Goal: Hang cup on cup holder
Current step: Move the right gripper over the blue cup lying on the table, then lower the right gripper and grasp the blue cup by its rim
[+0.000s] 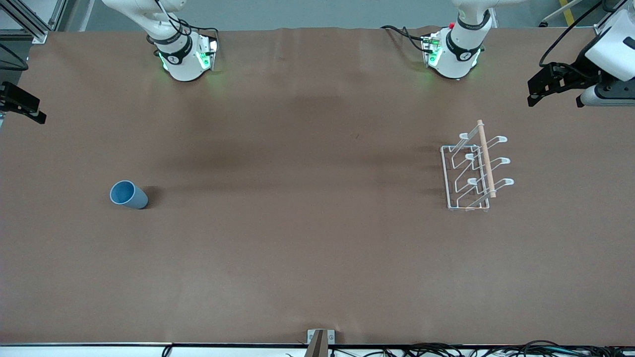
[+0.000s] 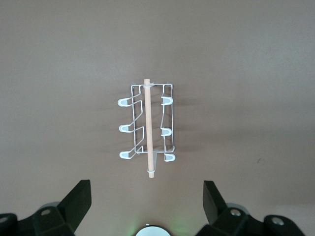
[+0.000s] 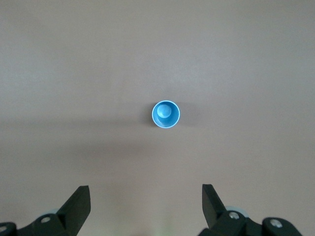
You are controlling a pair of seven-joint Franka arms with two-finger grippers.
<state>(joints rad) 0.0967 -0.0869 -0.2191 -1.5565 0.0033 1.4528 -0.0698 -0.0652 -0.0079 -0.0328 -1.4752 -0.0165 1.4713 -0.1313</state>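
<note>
My left gripper (image 2: 147, 209) hangs high over the table with its jaws spread wide and nothing between them; its 2 black fingers (image 2: 78, 201) frame the small white wire cup holder (image 2: 147, 123) directly below. My right gripper (image 3: 146, 209) also hangs high, jaws equally wide apart and empty, with the small plain light-blue tapered cup (image 3: 166, 114) centred below it. In the front view the cup (image 1: 128, 195) stands on its base, mouth up, toward the right arm's end of the brown table (image 1: 297, 248). The cup holder (image 1: 469, 173) stands toward the left arm's end, well apart from the cup, at about the same distance from the front camera. Its rectangular wire base rests flat on the table. 6 looped prongs rise from it in 2 rows of 3, and none carries anything. A light wooden rod (image 1: 486, 158) runs along the top of the rack, its ends projecting past the wire frame. Bare table surface surrounds the cup on every side, with no object near its rim or wall. Bare surface likewise surrounds the rack, and both stand well in from the table edges. A wide open stretch of table lies between cup and rack.
</note>
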